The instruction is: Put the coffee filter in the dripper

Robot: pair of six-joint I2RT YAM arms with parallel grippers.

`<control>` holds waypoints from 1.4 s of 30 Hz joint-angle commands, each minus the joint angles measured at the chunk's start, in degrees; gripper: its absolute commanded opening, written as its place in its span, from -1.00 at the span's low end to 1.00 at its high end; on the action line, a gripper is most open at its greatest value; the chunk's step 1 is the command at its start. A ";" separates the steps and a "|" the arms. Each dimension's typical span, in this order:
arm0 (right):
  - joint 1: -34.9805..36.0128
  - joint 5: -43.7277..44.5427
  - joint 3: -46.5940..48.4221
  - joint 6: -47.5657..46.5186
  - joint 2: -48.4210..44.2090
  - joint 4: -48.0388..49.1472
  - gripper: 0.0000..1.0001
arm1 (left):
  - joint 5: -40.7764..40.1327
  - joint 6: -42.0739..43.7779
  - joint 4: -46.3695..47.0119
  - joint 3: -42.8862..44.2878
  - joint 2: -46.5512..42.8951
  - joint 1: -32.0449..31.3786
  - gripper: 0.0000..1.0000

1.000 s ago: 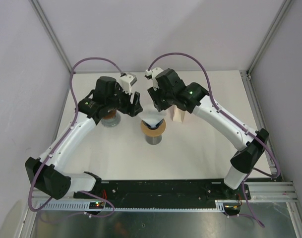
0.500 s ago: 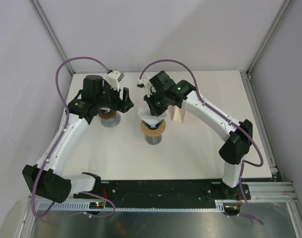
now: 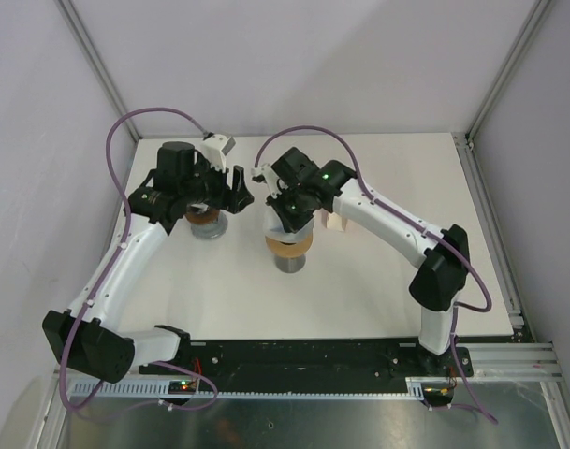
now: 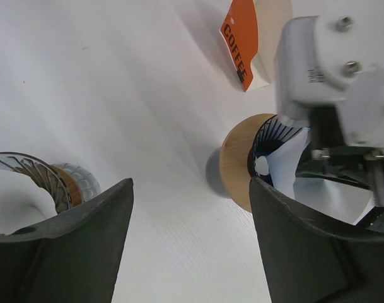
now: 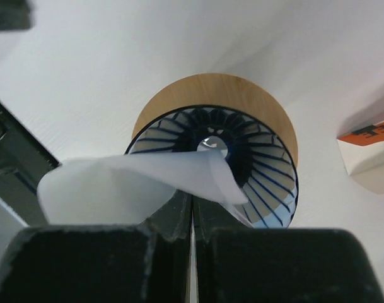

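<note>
Top view: within the last second the right gripper (image 3: 286,213) has lowered onto the centre dripper (image 3: 288,249) and closed. The left gripper (image 3: 238,192), jaws apart and empty, has drawn back left.

Left wrist view: the coffee filter (image 4: 291,165) stands inside the dripper at right, which the top view hides.

Right wrist view: only here do the jaws show together, apparently pinching the filter's edge. The paper curls out to the lower left, so it probably isn't seated yet.

Drippers, two: the centre dripper (image 3: 289,247) and a second dripper (image 3: 206,224) to its left; coffee filter (image 5: 135,183), one, at the centre dripper's mouth; coffee box (image 4: 244,41), one, to its right.
</note>
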 commanded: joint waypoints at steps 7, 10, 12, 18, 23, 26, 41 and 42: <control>1.54 9.32 4.91 1.85 5.49 0.35 -1.00 | -0.42 0.49 1.17 0.54 -0.42 0.38 0.60; 1.42 9.34 4.82 2.12 7.25 -0.77 -1.00 | -1.18 0.38 1.17 0.79 -0.37 0.51 0.61; 1.18 9.12 4.27 2.44 8.04 -0.92 -1.00 | -1.82 0.37 1.17 0.97 -0.65 0.61 0.62; 0.55 7.83 4.28 2.54 9.75 -1.08 -1.00 | -2.65 0.39 1.18 0.74 -0.93 1.00 0.63; 0.40 8.01 4.77 2.55 10.10 -2.01 -1.00 | -0.56 -0.43 1.18 -0.45 -2.23 1.01 0.62; 0.43 8.62 6.53 3.45 9.88 -2.89 -1.00 | 2.11 -2.21 1.09 -0.98 -3.26 1.01 0.59; 0.32 9.34 11.00 4.38 6.72 -2.64 -0.67 | 8.89 -8.34 1.34 -4.44 -0.80 -0.23 0.44; 0.27 9.34 11.03 4.43 6.56 -2.65 -0.64 | 9.01 -8.61 1.43 -4.51 -0.54 -0.35 0.44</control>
